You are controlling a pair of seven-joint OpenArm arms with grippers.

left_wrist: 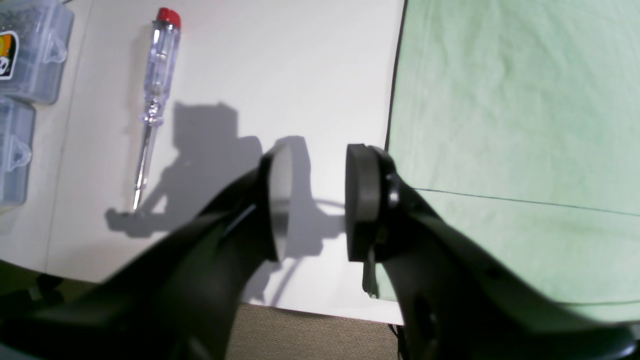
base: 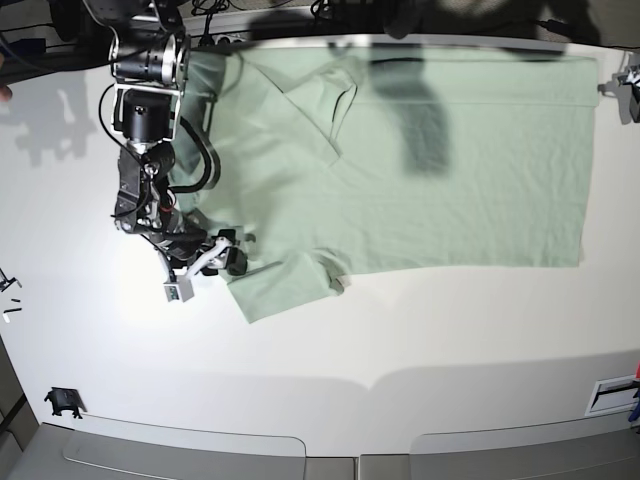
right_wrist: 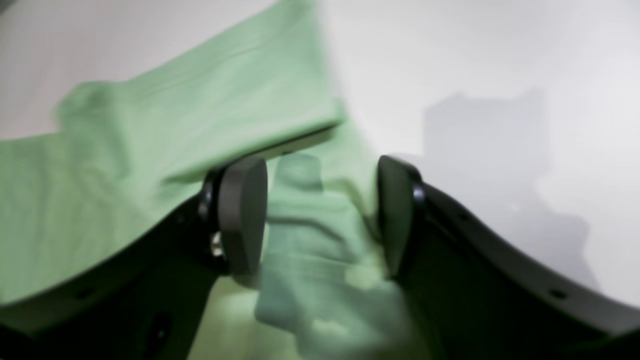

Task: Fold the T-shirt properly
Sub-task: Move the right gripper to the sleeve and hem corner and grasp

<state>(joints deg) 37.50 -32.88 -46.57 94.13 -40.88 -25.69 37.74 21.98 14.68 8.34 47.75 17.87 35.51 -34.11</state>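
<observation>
Right wrist view: my right gripper (right_wrist: pixel 320 215) gapes over the T-shirt (right_wrist: pixel 150 165) sleeve — nothing gripped. My left gripper (left_wrist: pixel 315 200) hangs open beside the hem, near a screwdriver (left_wrist: pixel 155 100) — shirt spread on the table (base: pixel 400 340).

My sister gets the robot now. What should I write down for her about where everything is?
Left pincer: open, holding nothing, over bare table beside the T-shirt's edge.
Right pincer: open, nothing gripped, cloth between its pads, at the sleeve end.
T-shirt: spread across the table, mostly flat; one sleeve sticks out near the right pincer.
A screwdriver and plastic boxes lie near the left pincer.
Done: far side folded in, with its sleeve.
Left: the near side's fold and the folds after it.
</observation>
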